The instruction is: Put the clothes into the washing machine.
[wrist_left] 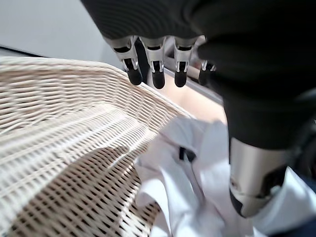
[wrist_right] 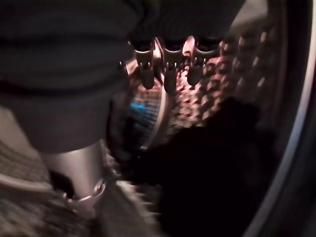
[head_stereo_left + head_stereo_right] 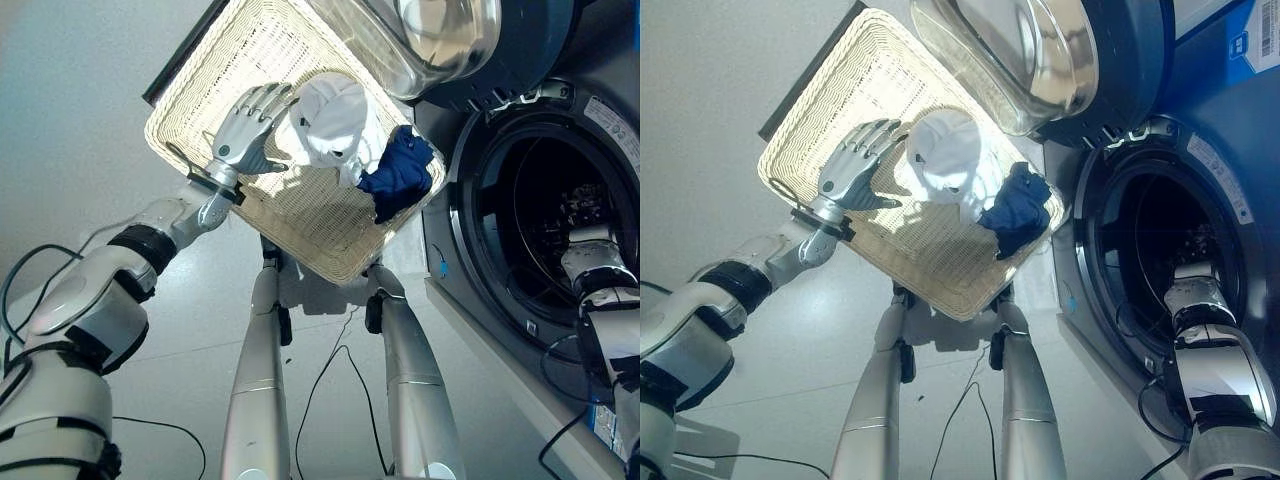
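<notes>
- Nearest the camera, on the robot's left, the left hand (image 3: pixel 243 128) hangs over the wicker basket (image 3: pixel 215 70) with its fingers (image 1: pixel 157 74) straight and spread, clasping nothing; the thumb (image 1: pixel 252 180) stands apart from them.
- Just beside that hand, on its thumb side, a white garment (image 3: pixel 335 120) lies bunched in the basket; the left wrist view shows the thumb right over the white cloth, but contact cannot be told.
- Beyond the white garment from the left hand, a dark blue garment (image 3: pixel 402 175) lies against the basket's rim, on the side nearest the washing machine (image 3: pixel 470 230).
- Both garments are in the basket, outside the drum.
- On the robot's right, the right hand (image 2: pixel 165 66) reaches through the machine's round opening into the dark drum (image 2: pixel 222 74); its fingers look straight and relaxed, with nothing visibly between them.
- Past the right hand's fingertips stands the drum's perforated wall.
- Farthest up, above the basket and the opening, the machine's door (image 3: pixel 440 40) stands swung open, its glass bowl gleaming.
</notes>
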Controlling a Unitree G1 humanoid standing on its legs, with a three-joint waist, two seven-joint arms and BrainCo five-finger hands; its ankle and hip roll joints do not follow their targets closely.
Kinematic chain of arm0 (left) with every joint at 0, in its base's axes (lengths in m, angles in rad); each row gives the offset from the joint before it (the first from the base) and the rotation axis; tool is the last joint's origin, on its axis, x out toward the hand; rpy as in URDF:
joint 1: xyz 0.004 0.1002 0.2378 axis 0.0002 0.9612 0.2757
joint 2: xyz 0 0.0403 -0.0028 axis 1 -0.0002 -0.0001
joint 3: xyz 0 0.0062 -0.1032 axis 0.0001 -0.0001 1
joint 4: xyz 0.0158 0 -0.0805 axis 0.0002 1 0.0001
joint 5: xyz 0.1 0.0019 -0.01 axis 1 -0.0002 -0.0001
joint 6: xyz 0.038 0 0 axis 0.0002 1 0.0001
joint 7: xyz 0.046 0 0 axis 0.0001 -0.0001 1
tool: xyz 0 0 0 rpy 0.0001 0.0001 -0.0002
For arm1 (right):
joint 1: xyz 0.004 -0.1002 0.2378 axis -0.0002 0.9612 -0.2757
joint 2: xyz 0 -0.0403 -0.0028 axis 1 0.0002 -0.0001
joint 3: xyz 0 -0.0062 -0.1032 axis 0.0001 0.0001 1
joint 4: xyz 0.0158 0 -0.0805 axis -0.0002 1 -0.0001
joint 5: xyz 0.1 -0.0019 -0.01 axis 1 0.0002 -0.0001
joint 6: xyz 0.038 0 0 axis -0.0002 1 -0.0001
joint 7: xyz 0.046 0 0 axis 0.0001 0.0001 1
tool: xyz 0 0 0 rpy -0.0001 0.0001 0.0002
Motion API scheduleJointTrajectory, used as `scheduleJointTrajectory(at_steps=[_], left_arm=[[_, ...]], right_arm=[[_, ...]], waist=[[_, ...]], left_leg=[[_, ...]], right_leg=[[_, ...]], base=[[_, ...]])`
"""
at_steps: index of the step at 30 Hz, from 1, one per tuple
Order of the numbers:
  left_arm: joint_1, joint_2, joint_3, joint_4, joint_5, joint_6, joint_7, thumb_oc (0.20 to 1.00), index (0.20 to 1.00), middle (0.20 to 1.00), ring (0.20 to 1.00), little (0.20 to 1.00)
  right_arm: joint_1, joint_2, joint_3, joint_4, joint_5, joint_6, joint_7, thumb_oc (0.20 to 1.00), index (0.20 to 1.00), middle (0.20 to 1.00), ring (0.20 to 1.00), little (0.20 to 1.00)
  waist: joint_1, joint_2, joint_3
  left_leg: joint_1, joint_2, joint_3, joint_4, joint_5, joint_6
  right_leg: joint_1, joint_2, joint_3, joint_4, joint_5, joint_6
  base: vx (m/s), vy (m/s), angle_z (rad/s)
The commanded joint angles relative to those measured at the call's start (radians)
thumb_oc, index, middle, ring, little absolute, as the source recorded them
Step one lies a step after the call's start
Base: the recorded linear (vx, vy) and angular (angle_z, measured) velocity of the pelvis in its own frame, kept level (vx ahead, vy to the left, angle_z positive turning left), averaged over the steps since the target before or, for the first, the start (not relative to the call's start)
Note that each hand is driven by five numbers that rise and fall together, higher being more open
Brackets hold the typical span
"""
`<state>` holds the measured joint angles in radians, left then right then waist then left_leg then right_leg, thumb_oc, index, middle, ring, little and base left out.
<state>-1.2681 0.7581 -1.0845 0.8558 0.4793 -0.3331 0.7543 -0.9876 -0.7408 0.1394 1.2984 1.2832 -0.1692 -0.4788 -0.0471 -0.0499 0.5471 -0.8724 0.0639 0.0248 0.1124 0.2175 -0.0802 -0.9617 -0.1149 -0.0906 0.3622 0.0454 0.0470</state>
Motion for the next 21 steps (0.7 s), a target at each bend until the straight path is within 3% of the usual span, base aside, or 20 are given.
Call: scheduleJointTrajectory(at_steps=[1, 2, 9, 21], left_arm=[[-0.064, -0.065, 0.031, 0.000, 0.026, 0.037, -0.022, 1.000, 1.000, 1.000, 1.000, 1.000], [-0.082, -0.077, 0.011, 0.005, 0.034, 0.049, -0.038, 1.000, 1.000, 1.000, 1.000, 1.000], [-0.157, -0.128, -0.032, 0.051, 0.051, 0.067, -0.077, 1.000, 1.000, 1.000, 1.000, 1.000], [-0.171, -0.186, -0.002, 0.179, 0.062, 0.125, -0.129, 1.000, 1.000, 1.000, 1.000, 1.000]], right_arm=[[-0.029, -0.159, 0.088, -0.001, -0.203, 0.073, -0.078, 1.000, 1.000, 1.000, 1.000, 1.000], [-0.035, -0.146, 0.109, 0.005, -0.276, 0.125, -0.100, 1.000, 1.000, 1.000, 1.000, 1.000], [-0.055, -0.090, 0.158, 0.030, -0.383, 0.157, -0.096, 1.000, 1.000, 1.000, 1.000, 1.000], [0.042, 0.028, 0.148, -0.036, -0.402, 0.071, -0.019, 1.000, 1.000, 1.000, 1.000, 1.000]], waist=[[-0.026, 0.008, -0.027], [-0.030, 0.009, -0.027], [-0.046, 0.010, -0.027], [-0.078, -0.008, -0.027]], left_leg=[[-0.005, -0.034, -0.005, 0.088, -0.107, -0.034], [0.003, -0.031, -0.002, 0.093, -0.118, -0.035], [-0.016, -0.030, 0.006, 0.092, -0.113, -0.031], [-0.020, -0.022, 0.025, 0.097, -0.130, -0.036]], right_leg=[[0.051, 0.023, -0.042, -0.172, 0.172, 0.119], [0.058, 0.027, -0.038, -0.167, 0.162, 0.121], [0.031, 0.034, -0.023, -0.163, 0.166, 0.121], [0.015, 0.046, -0.002, -0.164, 0.157, 0.125]], base=[[0.00, 0.000, 0.00], [0.00, 0.000, 0.00], [0.00, 0.016, 0.00], [0.00, 0.000, 0.00]])
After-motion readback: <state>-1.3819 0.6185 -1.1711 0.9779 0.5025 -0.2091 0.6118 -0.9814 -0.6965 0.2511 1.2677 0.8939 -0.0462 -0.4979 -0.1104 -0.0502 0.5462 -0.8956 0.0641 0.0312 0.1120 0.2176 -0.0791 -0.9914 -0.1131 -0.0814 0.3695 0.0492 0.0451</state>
